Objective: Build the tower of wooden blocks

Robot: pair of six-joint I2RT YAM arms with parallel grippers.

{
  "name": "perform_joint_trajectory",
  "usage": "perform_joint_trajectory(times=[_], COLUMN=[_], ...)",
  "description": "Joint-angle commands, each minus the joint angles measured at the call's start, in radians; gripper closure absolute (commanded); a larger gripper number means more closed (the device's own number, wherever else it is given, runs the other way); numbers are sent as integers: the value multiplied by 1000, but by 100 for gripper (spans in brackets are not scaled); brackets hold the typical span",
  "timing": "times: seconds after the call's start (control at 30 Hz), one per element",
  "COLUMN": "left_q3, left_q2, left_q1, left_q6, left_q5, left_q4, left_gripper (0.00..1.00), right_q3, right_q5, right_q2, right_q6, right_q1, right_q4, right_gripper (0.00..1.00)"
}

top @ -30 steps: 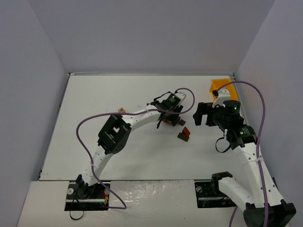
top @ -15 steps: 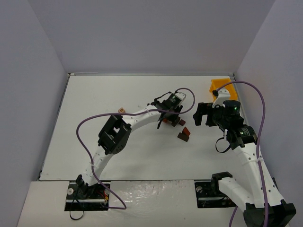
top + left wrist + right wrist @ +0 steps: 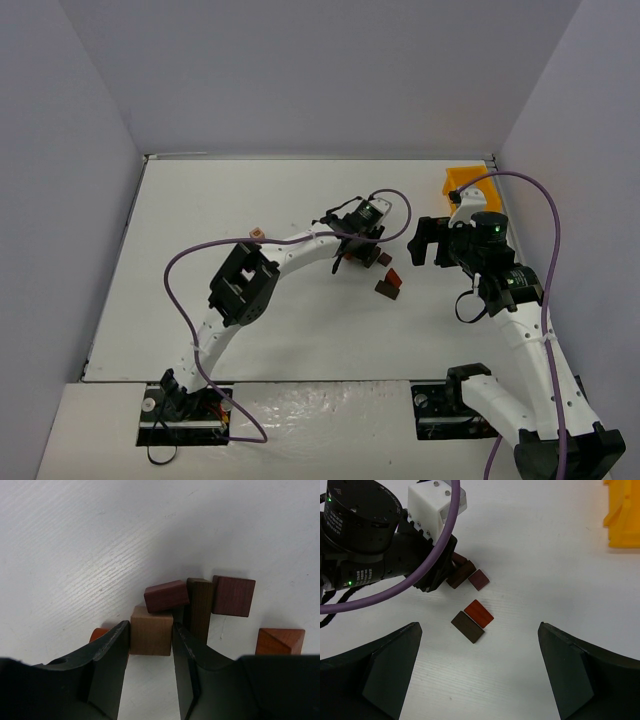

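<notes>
Wood blocks (image 3: 380, 272) lying in a small cluster right of centre on the white tabletop (image 3: 250, 320), viewed from above. Reaching into that cluster from the left and pointing down at it: left end effector (image 3: 352, 258). Hovering just right of the cluster with jaws spread wide, holding nothing: right end effector (image 3: 420, 242). Sitting well apart to the left, beside the left arm: one pale block (image 3: 256, 233). Standing in the far right corner: yellow bin (image 3: 462, 182).

From the left wrist: two black fingers (image 3: 107, 665) gripping tan cube (image 3: 151, 639), pressing against its two sides. Leaning tilted on the cube's top: reddish-brown block (image 3: 166, 595). Standing upright just to the right: dark brown block (image 3: 200, 607), touching maroon block (image 3: 233, 596). Lying apart at the right edge: orange wedge (image 3: 280, 641). Peeking out behind one finger: another orange piece (image 3: 99, 632), mostly hidden.

From the right wrist: open fingers framing the tabletop from the lower corners, touching nothing. Lying between them, side against side: the orange wedge and dark flat block (image 3: 467, 626). Covering part of the cluster beyond: the left arm's black wrist, with the maroon block showing just beside it.
</notes>
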Motion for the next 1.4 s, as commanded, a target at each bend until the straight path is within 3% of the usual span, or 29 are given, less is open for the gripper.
perform_joint_trajectory(times=[0.0, 0.23, 0.53, 0.77, 1.1, 1.37], left_q3=[62, 73, 78, -68, -522, -697], left_q2=[-29, -71, -211, -413, -834, -905], left_q1=[-12, -13, -4, 55, 386, 587], left_q6=[-6, 8, 67, 153, 294, 555], left_q5=[-8, -8, -51, -56, 199, 304], left_q4=[10, 25, -17, -74, -103, -79], left_gripper=[73, 86, 94, 100, 100, 100], right_q3=[32, 32, 34, 37, 44, 42], right_q5=[13, 13, 6, -4, -39, -58], right_q2=[-13, -19, -23, -26, -16, -13], right_q6=[-1, 0, -3, -19, -36, -46], right_q1=[8, 8, 7, 8, 14, 23], right_q4=[43, 43, 43, 43, 43, 43], right_gripper=[0, 0, 0, 0, 0, 0])
